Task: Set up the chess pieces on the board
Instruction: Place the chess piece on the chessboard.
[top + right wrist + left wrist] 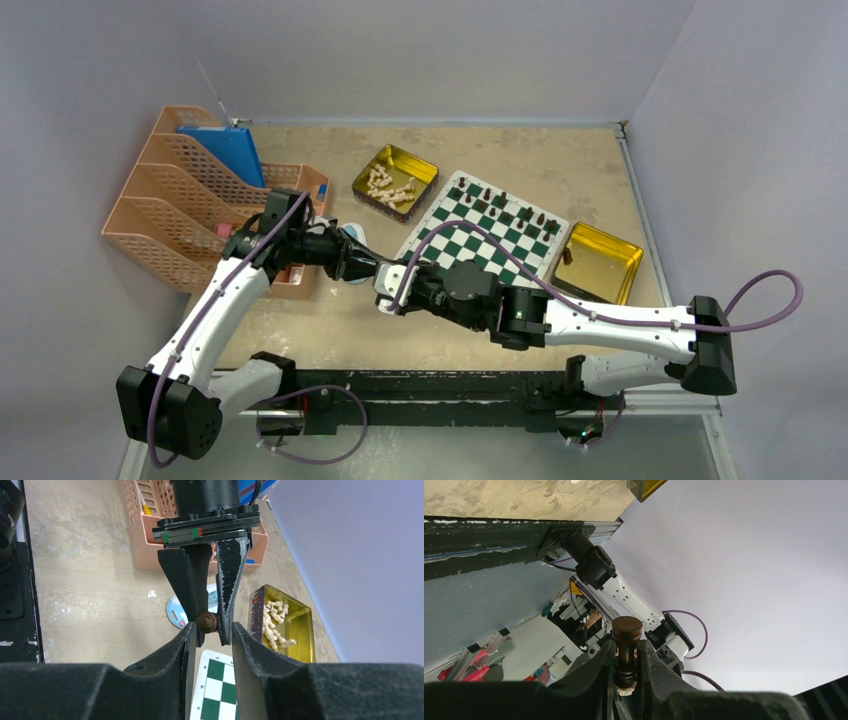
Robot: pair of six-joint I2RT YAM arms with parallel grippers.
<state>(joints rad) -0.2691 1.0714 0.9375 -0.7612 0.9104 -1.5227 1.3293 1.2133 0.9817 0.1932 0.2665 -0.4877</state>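
Mid-air pass, it seems: left tool (626, 652) pinching one dark brown chess piece (627, 629) above desk (340, 330), off the near-left corner of board (470, 245). Right tool (211, 636) spread, tips just beside it. Some dark pieces (500, 205) stand on far rows. Pale pieces (392, 186) all in gold tin (428, 168). Under half done.

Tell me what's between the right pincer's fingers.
A dark brown chess piece, gripped by the left pincer, sits in the gap of the open right pincer; the right wrist view shows it.
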